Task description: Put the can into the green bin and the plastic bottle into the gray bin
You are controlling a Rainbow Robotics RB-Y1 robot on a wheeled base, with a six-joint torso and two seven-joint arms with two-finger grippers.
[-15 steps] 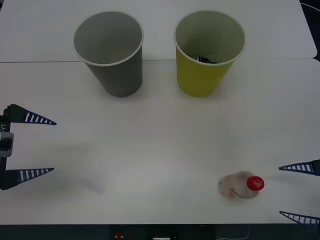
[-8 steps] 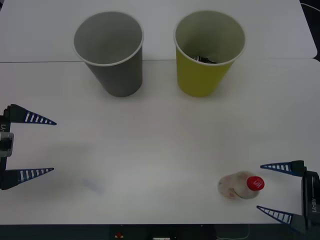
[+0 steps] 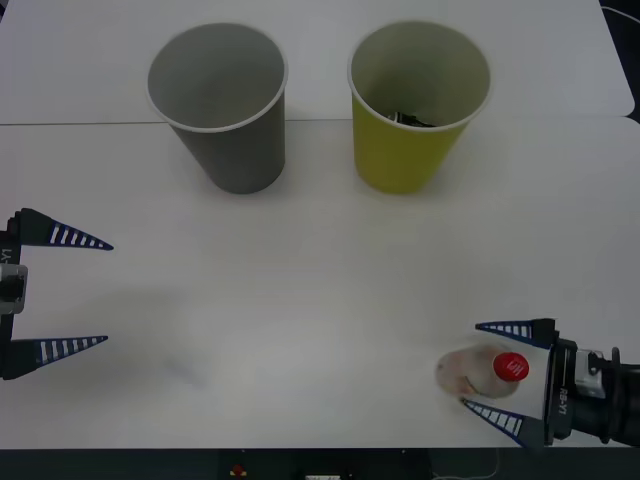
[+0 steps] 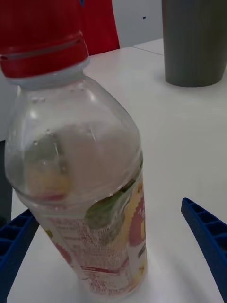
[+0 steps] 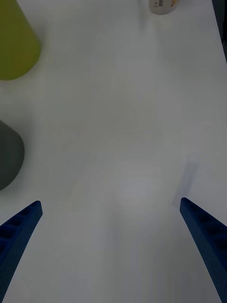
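I see R gripper (image 3: 490,370) wide open, fingers either side of the upright plastic bottle (image 3: 482,371), nothing gripped, near table (image 3: 320,280) front edge. L gripper (image 3: 100,292) open, idle. Gray bin (image 3: 222,105) and green bin (image 3: 412,105) at rear.

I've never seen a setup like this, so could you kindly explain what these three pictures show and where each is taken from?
It is a two-armed robot at a white table. The front view looks down from above the arms; the other two come from cameras on each wrist. The blue ribbed prongs are gripper fingers. The right gripper is open around an upright bottle with a red cap, not yet closed on it. The left gripper waits open at the table's left side. Farther back stand a gray bin and a green bin.
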